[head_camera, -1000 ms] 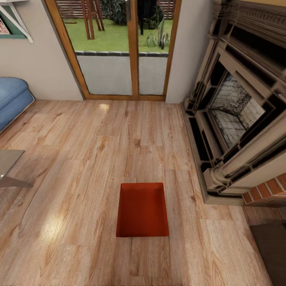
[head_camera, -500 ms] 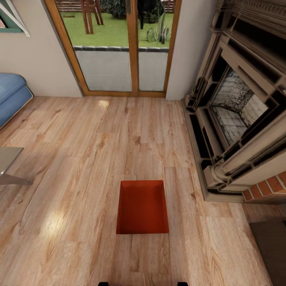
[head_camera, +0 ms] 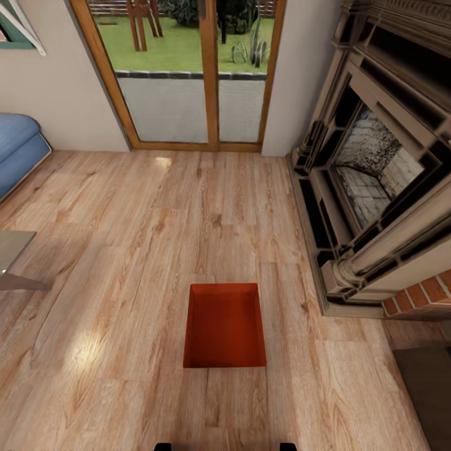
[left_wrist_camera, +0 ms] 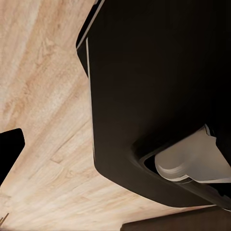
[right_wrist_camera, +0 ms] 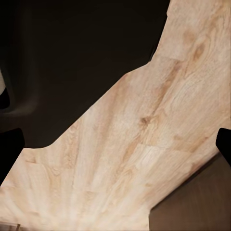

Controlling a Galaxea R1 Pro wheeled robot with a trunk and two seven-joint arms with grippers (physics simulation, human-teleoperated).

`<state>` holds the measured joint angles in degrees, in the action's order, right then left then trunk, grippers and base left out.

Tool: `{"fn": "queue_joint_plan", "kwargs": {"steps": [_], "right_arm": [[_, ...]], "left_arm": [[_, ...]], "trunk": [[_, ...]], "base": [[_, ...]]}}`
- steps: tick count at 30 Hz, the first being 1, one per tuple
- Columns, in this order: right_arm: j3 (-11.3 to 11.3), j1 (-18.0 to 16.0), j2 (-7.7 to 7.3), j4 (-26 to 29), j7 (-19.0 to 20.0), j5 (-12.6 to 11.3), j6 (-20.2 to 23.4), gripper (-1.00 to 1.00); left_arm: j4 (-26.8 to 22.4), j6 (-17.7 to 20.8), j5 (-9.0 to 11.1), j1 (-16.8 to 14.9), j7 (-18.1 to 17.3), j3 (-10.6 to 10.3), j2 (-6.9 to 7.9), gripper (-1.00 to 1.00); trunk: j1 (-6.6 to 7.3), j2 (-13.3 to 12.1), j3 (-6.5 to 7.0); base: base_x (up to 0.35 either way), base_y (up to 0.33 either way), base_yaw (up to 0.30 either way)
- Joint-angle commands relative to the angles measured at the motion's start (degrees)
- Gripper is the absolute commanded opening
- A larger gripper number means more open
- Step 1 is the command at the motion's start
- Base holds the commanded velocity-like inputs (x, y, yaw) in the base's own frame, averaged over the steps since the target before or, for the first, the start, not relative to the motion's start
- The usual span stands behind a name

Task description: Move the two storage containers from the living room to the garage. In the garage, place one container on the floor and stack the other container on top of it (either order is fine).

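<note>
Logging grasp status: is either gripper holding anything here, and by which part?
Nothing is held: the bin sits alone on the wood floor, no gripper touching it.

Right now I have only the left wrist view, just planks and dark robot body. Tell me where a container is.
Observer: In the head view, one orange-red container sits on the wood-plank floor, straight ahead, open side up.
Operator: Report what is to its right.
Observer: A brick-and-stone fireplace, apart from the container.
Operator: Give me what lies beyond it.
Observer: Wood-framed glass doors in the far wall, with a blue sofa off to the left.
</note>
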<state>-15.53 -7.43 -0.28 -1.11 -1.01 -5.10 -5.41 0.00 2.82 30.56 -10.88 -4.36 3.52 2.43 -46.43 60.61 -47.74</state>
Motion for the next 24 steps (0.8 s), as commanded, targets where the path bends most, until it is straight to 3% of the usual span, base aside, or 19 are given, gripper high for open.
{"fn": "queue_joint_plan", "kwargs": {"steps": [1,5,19,23,24], "right_arm": [[-0.5,0.0,0.02,-0.1,-0.1,-0.3,-0.3,1.00],[-0.4,0.0,0.02,-0.1,0.0,1.5,-0.6,1.00],[-0.2,0.0,0.13,-0.1,0.0,1.6,-0.7,1.00],[-0.3,-0.1,0.31,0.3,0.0,1.7,-0.2,1.00],[-0.4,-0.1,0.87,1.4,-0.1,1.7,0.0,1.00]], "left_arm": [[0.0,0.2,0.1,0.0,-0.2,0.3,0.02,1.00],[0.0,0.3,0.1,0.0,-0.2,0.3,0.03,1.00],[-0.1,0.2,0.0,0.0,-0.2,0.3,-0.27,1.00],[-0.3,0.4,-1.0,0.0,-0.2,-0.2,-0.08,1.00],[-0.6,0.5,-2.3,0.0,-0.2,-1.1,0.25,1.00]], "trunk": [[0.00,0.0,-0.03],[0.00,0.0,-0.03],[0.00,0.0,-0.03],[0.00,0.0,-0.03],[0.00,0.0,-0.03]], "base": [[0.000,0.000,0.000],[0.000,0.000,0.000],[0.000,0.000,0.000],[0.000,0.000,0.000],[0.000,0.000,0.000]]}}
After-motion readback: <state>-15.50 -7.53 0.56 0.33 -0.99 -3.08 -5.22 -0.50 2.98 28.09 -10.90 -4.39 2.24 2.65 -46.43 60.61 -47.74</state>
